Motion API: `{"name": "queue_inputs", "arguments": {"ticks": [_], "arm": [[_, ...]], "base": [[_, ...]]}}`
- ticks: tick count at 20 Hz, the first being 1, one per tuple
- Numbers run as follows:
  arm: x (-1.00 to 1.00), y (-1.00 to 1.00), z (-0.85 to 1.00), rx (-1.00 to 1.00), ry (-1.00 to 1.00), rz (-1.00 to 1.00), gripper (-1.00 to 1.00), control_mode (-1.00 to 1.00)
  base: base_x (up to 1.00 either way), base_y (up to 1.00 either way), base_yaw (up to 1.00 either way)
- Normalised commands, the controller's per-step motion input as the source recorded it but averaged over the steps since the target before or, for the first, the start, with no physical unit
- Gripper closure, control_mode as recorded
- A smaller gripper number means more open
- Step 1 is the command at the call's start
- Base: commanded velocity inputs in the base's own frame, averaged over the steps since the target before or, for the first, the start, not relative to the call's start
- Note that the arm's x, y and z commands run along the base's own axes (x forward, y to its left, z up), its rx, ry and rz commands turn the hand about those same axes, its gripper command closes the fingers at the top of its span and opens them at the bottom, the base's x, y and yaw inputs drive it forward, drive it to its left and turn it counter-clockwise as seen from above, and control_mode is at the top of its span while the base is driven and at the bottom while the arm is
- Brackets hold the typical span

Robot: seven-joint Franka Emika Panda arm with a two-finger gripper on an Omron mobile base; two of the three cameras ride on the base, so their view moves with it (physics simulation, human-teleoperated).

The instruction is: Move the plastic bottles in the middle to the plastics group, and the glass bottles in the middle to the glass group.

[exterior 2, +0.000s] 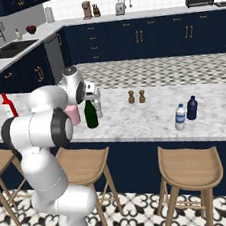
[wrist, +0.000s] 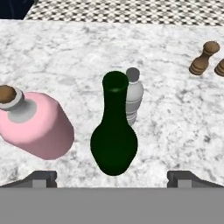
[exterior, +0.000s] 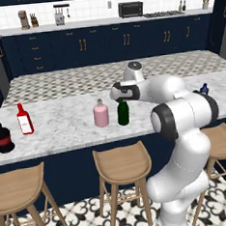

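The gripper (wrist: 112,178) hangs over the marble counter (exterior: 63,129) just above the dark green wine bottle (wrist: 113,131), with its two fingertips (wrist: 41,178) spread wide apart, one on each side of the bottle and touching nothing. The green bottle stands upright near the front edge of the counter, and everything else is best placed from it. Right behind it, nearly touching in the hand view, stands the small slim pale bottle (wrist: 133,100), shorter and partly hidden by the green neck. Just beside the green bottle on its left, with a small gap between, stands the squat pink flask (wrist: 37,124) with its brown stopper, also upright. Further back and to the right of the green bottle are the two small brown shakers (wrist: 203,59), close together. Well to the right of it, near the counter's front edge in the right base view, stands the clear water bottle with a blue cap (exterior 2: 180,116), with a dark blue bottle (exterior 2: 192,108) just beside that. Well to the left of the green bottle stand the slim red bottle (exterior: 24,119) and, beyond it, the round black bottle with a red band (exterior: 1,134)
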Motion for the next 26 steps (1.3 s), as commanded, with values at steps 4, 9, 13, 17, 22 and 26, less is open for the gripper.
{"name": "queue_inputs", "arguments": {"ticks": [4,9,13,17,22,26], "arm": [[0.16,0.0,-0.18,0.0,0.03,0.0,-1.0,-1.0],[0.22,0.01,-0.1,0.0,0.0,0.0,-1.0,-1.0],[0.09,0.0,-0.11,0.0,0.0,0.0,-1.0,-1.0],[0.0,0.0,-0.06,0.0,0.0,0.0,-1.0,-1.0],[0.11,0.0,-0.08,0.0,0.0,0.0,-1.0,-1.0],[0.15,0.0,-0.01,0.0,0.0,0.0,-1.0,-1.0]], "base": [[0.0,0.0,0.0],[0.0,0.0,0.0],[0.0,0.0,0.0],[0.0,0.0,0.0],[0.0,0.0,0.0],[0.0,0.0,0.0]]}}
